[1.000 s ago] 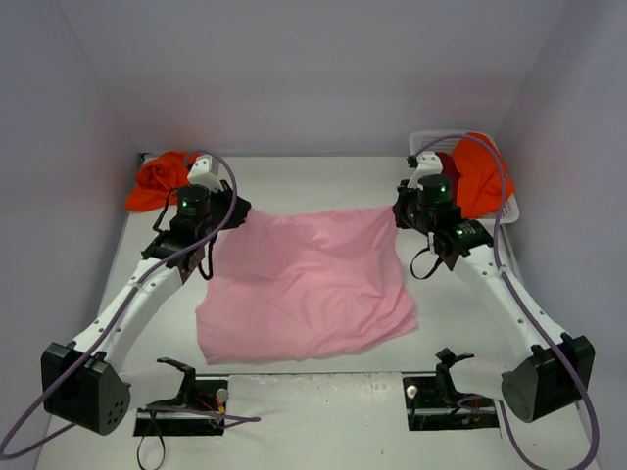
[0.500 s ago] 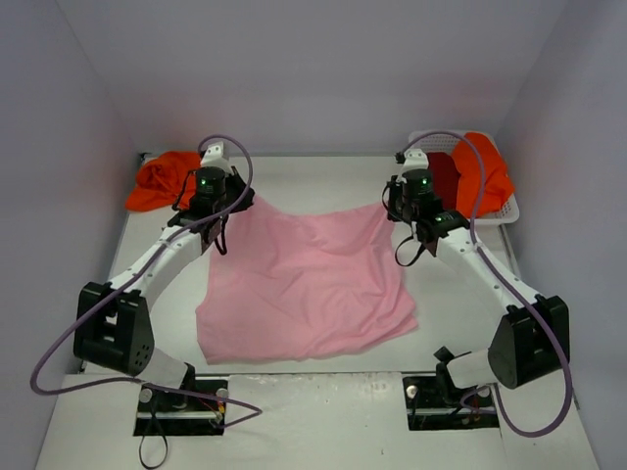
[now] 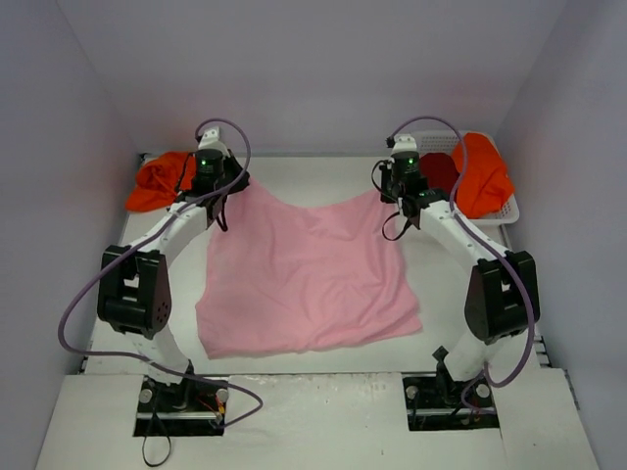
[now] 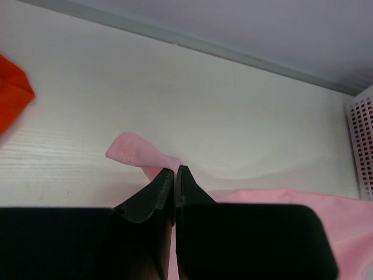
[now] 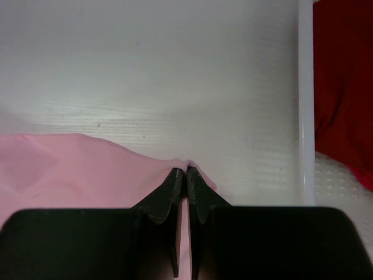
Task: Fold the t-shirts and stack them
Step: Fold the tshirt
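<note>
The light pink t-shirt (image 3: 304, 279) lies spread over the middle of the table. My left gripper (image 3: 233, 188) is shut on its far left corner (image 4: 140, 153). My right gripper (image 3: 385, 192) is shut on its far right corner (image 5: 87, 166). Both corners are stretched toward the back wall. An orange t-shirt (image 3: 157, 181) lies bunched at the back left and shows in the left wrist view (image 4: 13, 90). A second orange t-shirt (image 3: 480, 174) and the dark red t-shirt (image 3: 443, 171) lie in the white basket (image 3: 507, 208) at the back right. The dark red one shows in the right wrist view (image 5: 344, 87).
The basket's white rim (image 5: 307, 105) runs just right of my right gripper. The basket's lattice (image 4: 362, 146) shows at the right edge of the left wrist view. The back wall stands close behind both grippers.
Both grippers have moved toward the back wall, pulling the pink shirt's far corners with them. The shirt's far edge now sits further back and sags more between the corners.
</note>
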You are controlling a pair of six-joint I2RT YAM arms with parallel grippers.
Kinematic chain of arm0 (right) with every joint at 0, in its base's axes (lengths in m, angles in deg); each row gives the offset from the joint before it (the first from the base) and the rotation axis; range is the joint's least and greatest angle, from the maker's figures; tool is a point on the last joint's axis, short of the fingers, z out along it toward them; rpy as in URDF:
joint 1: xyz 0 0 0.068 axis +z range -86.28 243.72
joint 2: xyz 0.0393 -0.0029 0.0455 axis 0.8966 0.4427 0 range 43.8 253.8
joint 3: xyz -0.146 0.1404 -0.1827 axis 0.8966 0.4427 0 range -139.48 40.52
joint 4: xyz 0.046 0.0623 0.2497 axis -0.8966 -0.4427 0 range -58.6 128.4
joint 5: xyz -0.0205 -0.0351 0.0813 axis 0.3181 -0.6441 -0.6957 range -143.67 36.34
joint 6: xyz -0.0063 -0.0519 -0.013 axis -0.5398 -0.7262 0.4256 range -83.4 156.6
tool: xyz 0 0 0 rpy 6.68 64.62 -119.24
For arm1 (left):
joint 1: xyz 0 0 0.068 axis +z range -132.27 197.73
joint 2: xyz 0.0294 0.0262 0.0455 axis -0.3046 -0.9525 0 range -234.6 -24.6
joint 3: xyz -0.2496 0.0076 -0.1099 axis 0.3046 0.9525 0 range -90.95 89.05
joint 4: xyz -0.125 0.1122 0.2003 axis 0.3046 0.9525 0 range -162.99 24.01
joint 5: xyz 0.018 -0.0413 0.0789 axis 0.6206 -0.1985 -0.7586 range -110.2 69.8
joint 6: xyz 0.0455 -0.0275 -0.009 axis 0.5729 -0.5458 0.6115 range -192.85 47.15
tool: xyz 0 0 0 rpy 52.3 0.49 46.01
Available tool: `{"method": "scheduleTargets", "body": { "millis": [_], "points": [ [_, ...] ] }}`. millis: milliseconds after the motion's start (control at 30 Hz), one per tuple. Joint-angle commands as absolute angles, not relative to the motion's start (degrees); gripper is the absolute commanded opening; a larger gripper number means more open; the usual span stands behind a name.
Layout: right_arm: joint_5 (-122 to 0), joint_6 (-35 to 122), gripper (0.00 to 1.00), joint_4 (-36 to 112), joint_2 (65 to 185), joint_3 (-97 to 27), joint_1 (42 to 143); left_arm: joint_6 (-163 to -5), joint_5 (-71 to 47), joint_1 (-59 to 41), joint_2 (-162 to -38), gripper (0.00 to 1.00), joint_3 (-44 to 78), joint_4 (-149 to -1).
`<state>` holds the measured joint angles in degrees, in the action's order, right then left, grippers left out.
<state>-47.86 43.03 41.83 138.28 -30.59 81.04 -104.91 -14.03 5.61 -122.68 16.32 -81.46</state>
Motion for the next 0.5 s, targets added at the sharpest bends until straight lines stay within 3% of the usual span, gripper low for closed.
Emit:
{"method": "scheduleTargets", "body": {
  "millis": [0,467],
  "points": [
    [-46.9,41.4,0.00,47.0,139.9,-36.5,80.3,-104.1,-13.2,7.7,-122.8,0.00,11.1,-87.5],
    [-48.7,40.6,0.00,47.5,144.4,-40.4,79.7,-103.7,-9.0,9.6,-126.6,0.00,7.7,-88.9]
  ]
}}
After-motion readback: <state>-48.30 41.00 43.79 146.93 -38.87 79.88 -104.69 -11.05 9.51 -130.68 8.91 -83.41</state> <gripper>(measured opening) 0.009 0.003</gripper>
